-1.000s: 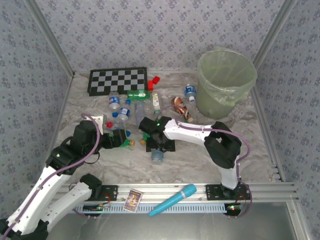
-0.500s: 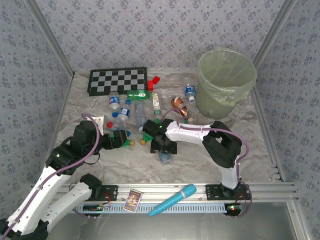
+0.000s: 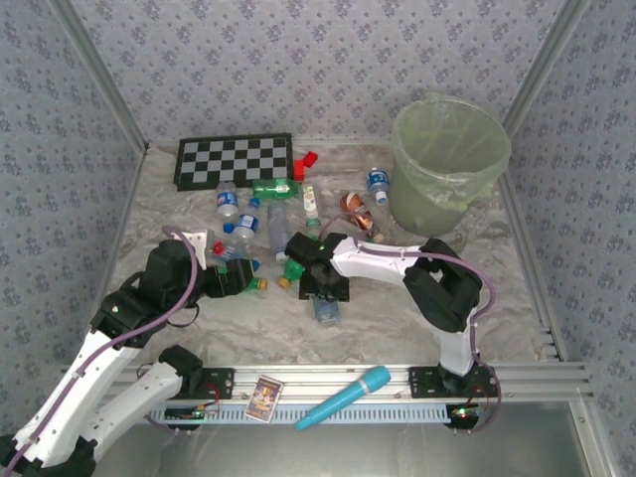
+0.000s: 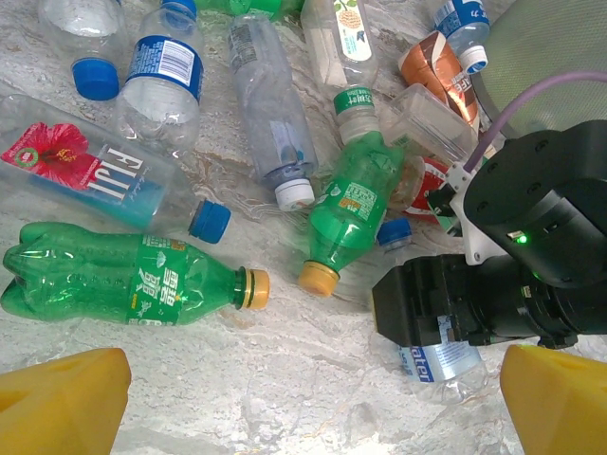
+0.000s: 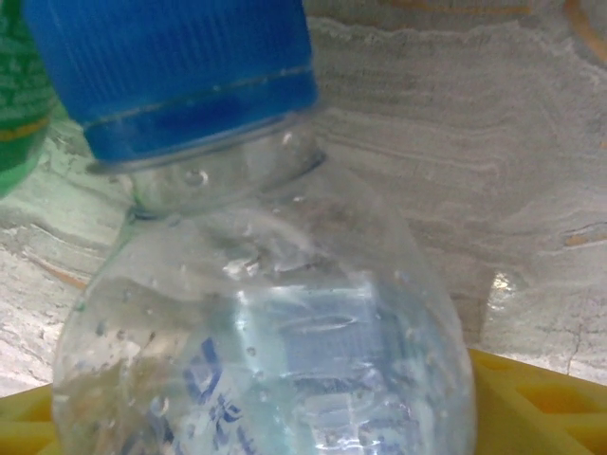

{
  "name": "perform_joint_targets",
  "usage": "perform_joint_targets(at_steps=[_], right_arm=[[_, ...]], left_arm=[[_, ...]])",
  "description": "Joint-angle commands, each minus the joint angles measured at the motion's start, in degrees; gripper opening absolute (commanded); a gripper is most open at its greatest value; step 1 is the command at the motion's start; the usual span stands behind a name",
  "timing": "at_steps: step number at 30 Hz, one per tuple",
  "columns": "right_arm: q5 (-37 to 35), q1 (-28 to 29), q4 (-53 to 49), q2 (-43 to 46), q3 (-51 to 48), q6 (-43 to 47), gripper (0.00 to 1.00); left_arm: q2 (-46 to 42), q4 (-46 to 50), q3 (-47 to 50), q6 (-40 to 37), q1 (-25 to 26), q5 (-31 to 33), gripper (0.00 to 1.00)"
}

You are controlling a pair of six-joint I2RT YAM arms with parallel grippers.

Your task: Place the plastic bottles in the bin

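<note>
Several plastic bottles lie in a heap at mid-table. Among them are a green one with a yellow cap (image 4: 123, 275), a green one with an orange cap (image 4: 351, 204), a Fiji bottle (image 4: 95, 171) and a long clear one (image 4: 270, 104). My right gripper (image 3: 323, 293) points down over a clear water bottle with a blue cap (image 5: 266, 332), and its yellow fingers (image 5: 541, 398) press both sides of it on the table. This bottle (image 4: 441, 365) pokes out beneath the right gripper's black body. My left gripper (image 4: 313, 408) hovers open just left of the heap, holding nothing. The bin (image 3: 449, 164) stands at the back right.
A brown-orange bottle (image 3: 356, 211) and a small white-capped bottle (image 3: 377, 185) lie close to the bin. A checkerboard (image 3: 235, 161) and a red block (image 3: 304, 163) sit at the back. A turquoise microphone shape (image 3: 343, 397) and a card (image 3: 263, 397) rest on the front rail.
My right gripper has shifted a little to the right over the clear water bottle and its jaws have narrowed onto it. The left arm has not moved.
</note>
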State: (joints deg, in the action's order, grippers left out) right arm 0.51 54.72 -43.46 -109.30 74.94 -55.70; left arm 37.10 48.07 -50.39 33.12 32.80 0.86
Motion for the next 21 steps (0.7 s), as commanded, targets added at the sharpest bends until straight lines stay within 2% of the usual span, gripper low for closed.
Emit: perform_joint_targets(at_steps=[1, 6, 14, 21], right_arm=[[-0.4, -0.2, -0.3, -0.6, 1.3, 1.5, 0.69], [-1.4, -0.1, -0.7, 0.4, 1.5, 2.1, 0.58], [-4.4, 0.2, -5.0, 6.5, 1.5, 1.5, 0.54], [-9.3, -0.7, -8.8, 16.1, 1.4, 1.2, 0.53]], left_arm=[[-0.6, 0.6, -0.9, 0.3, 0.2, -0.6, 1.00], [-0.3, -0.4, -0.8, 0.4, 0.3, -0.9, 1.00], [1.5, -7.0, 0.3, 1.0, 0.2, -2.2, 1.00], [6.6, -14.4, 0.1, 2.0, 0.2, -4.0, 1.00]])
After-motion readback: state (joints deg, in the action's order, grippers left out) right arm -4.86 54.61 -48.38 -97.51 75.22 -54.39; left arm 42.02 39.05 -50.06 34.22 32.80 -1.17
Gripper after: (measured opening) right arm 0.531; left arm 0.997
